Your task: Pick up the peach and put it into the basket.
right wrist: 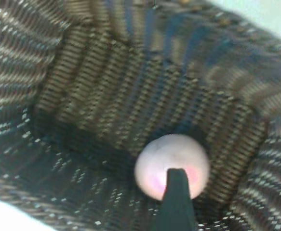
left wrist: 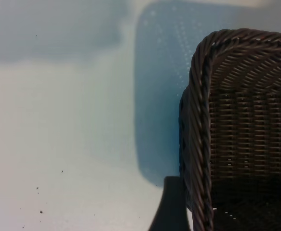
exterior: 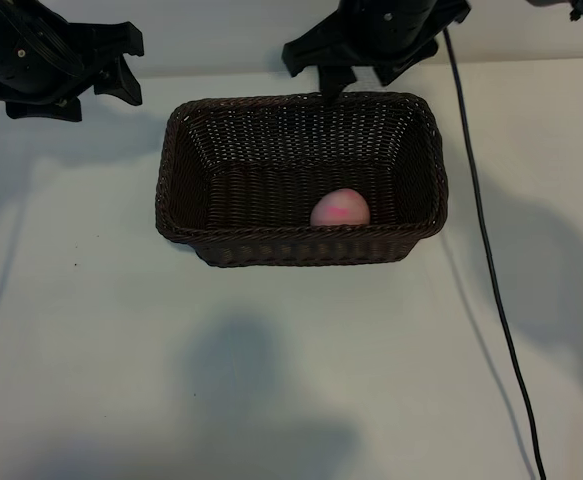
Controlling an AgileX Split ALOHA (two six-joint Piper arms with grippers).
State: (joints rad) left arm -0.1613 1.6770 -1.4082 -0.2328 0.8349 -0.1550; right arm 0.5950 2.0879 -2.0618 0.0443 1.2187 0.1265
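Observation:
The peach [exterior: 340, 208], pale pink with a magenta blotch, lies free on the floor of the dark-brown wicker basket [exterior: 186, 180], against its near wall and right of the middle. In the right wrist view the peach [right wrist: 167, 163] rests on the weave. One dark finger [right wrist: 178, 202] of my right gripper hangs above it without touching. My right gripper [exterior: 366, 70] hovers over the basket's far rim, open and empty. My left gripper [exterior: 131, 68] is parked at the far left, open, with one finger [left wrist: 171, 207] just outside the basket's corner [left wrist: 200, 120].
A black cable [exterior: 491, 270] runs down the table right of the basket. Bare white tabletop [exterior: 271, 380] stretches in front of the basket and to both sides.

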